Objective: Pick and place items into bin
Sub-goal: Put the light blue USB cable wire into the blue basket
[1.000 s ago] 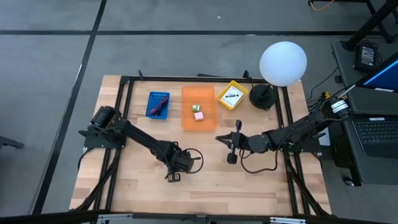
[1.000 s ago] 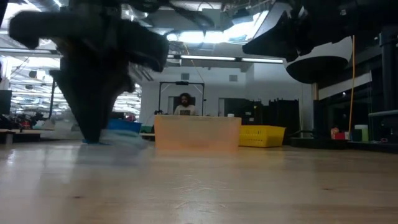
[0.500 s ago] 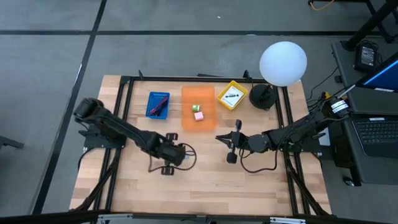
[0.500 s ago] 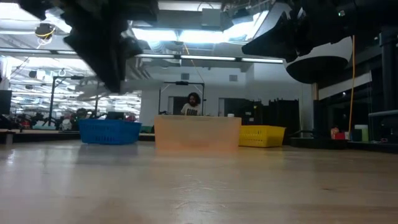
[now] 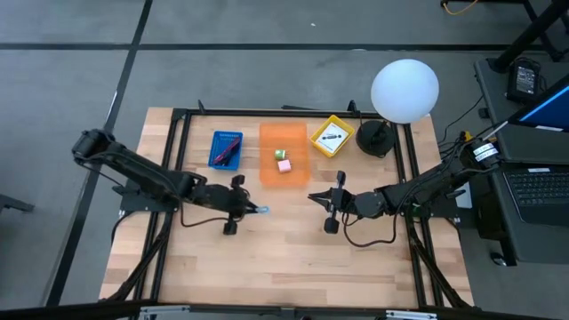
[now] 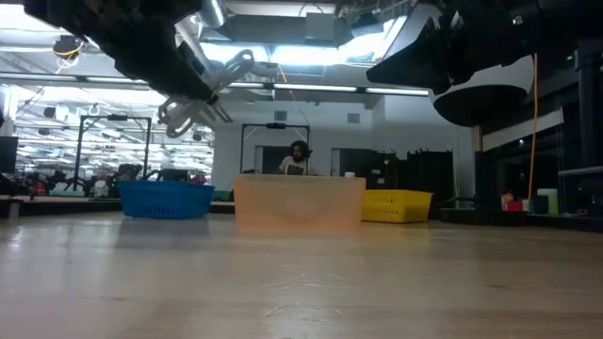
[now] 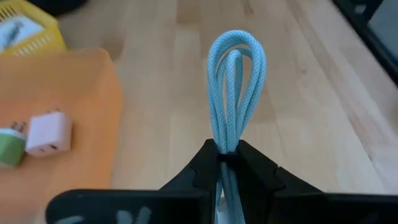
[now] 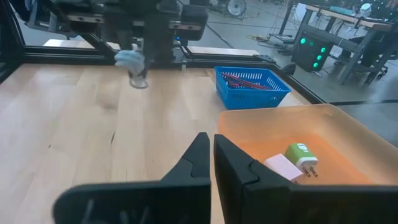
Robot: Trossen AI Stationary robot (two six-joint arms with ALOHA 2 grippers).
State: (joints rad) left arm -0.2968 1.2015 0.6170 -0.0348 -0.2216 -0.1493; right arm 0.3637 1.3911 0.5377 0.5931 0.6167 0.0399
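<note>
Two fingers of the left pincer (image 7: pixel 227 158) clamp a looped light-blue cord (image 7: pixel 236 93)

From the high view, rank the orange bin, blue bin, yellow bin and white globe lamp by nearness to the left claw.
1. Orange bin, just beyond the left claw, which grips a light-blue cord.
2. Blue bin, beyond it, leftward.
3. Yellow bin, rightward past the orange bin.
4. White globe lamp, far right corner.

The left gripper (image 5: pixel 252 210) holds a light-blue cord (image 5: pixel 260 211) over the table (image 5: pixel 293 258), near the orange bin (image 5: pixel 284 158); the right gripper (image 5: pixel 317 197) waits close by
</note>
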